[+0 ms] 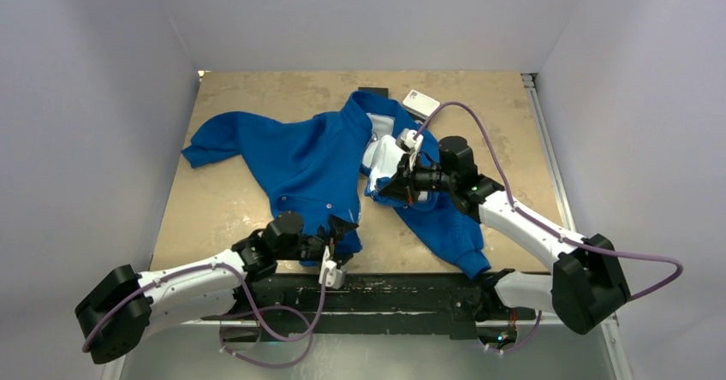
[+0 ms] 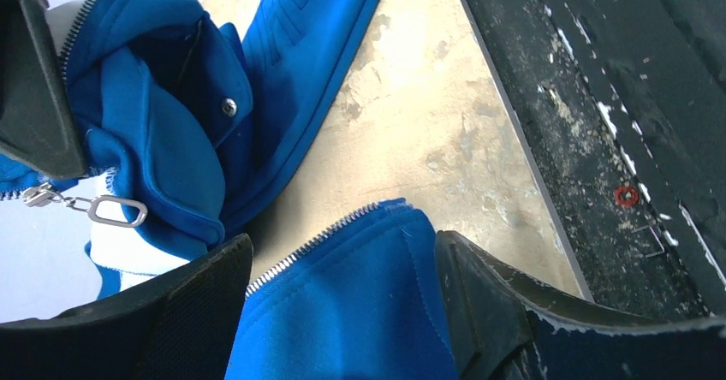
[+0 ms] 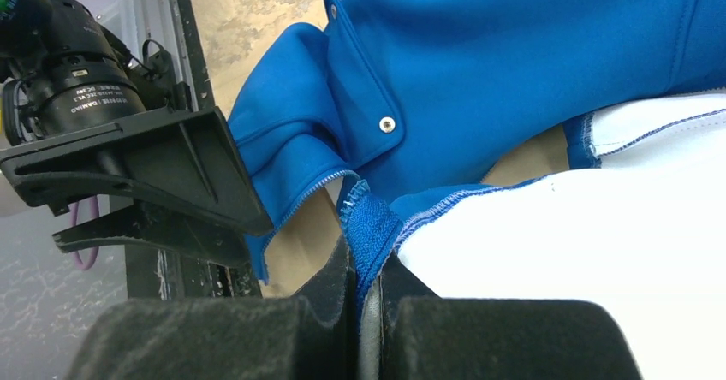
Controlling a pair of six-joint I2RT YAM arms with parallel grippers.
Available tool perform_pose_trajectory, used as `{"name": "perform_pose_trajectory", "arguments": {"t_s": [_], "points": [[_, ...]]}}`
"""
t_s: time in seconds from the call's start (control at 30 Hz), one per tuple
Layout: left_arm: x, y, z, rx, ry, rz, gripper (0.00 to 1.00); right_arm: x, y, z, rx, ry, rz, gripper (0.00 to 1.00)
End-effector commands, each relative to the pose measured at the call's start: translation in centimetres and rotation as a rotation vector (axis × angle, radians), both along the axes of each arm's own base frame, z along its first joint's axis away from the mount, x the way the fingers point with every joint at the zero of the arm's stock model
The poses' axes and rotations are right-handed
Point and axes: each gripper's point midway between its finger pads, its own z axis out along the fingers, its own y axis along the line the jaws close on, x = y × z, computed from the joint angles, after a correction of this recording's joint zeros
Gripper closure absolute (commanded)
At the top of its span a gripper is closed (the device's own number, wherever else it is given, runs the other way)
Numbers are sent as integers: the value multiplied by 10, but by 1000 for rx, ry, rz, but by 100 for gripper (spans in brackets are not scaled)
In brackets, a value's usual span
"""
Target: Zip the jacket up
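**One blue jacket, unzipped, with one front edge pinched**

You have a scuffed tan counter [image 1: 231, 213] boxed in by pale walls [image 1: 360, 12]. A black strip [image 1: 402, 290] runs along its near edge, where your two arms are bolted. In the left wrist view, one small red ring [image 2: 626, 195] sits on that strip.

Nearest you, the left end effector [image 2: 342, 243] stands wide. Its two black fingers [image 2: 205, 303] sit on either side of a blue front edge lined with silvery zipper teeth [image 2: 308, 247]. The cloth lies between them without being squeezed.

Just beyond it, the right end effector [image 3: 366, 260] is closed tight on the other front edge, where the blue fabric meets the white lining [image 3: 599, 226].

One silver pull tab [image 2: 117, 212] hangs on a short link beside that pinched edge. One round metal snap [image 2: 229, 106] shows in the left wrist view, and two show in the right wrist view.

The only writing you can see is white lettering around a black motor housing of the left arm, and it is too small to read.

The single jacket [image 1: 300, 162] lies unzipped across the middle of the counter. One sleeve reaches far left, the other runs toward the near right, and the collar points to the far edge.

Two purple cables [image 1: 479, 123] trail from the arms, one each.

At the far edge, beside the collar, sit one small white box [image 1: 420, 103] and one dark block [image 1: 373, 92]. You cannot make out any label on either.
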Motion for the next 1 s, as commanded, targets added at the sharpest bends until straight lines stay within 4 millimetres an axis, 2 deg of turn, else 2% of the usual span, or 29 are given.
{"name": "perform_pose_trajectory", "arguments": {"t_s": [0.0,0.23,0.43,0.53,0.67,0.77,0.87,0.97], "points": [[2,1,-1,5,-146,-42,23,2,3,10,32,-29,21,100],[2,-1,-10,22,-188,-73,24,3,4,13,34,-26,22,100],[10,0,-12,-5,-288,-39,33,2,4,14,41,-25,22,100],[17,0,-13,-10,-325,-1,42,1,4,15,44,-25,23,100],[27,-1,-3,-40,-349,60,56,-1,4,15,47,-19,26,100],[30,-2,5,-69,-365,76,56,-2,4,13,50,-15,29,100],[26,-5,11,-91,-365,75,43,-2,6,12,59,-12,35,100],[24,-6,9,-90,-359,68,41,2,10,4,74,15,26,100]]}}
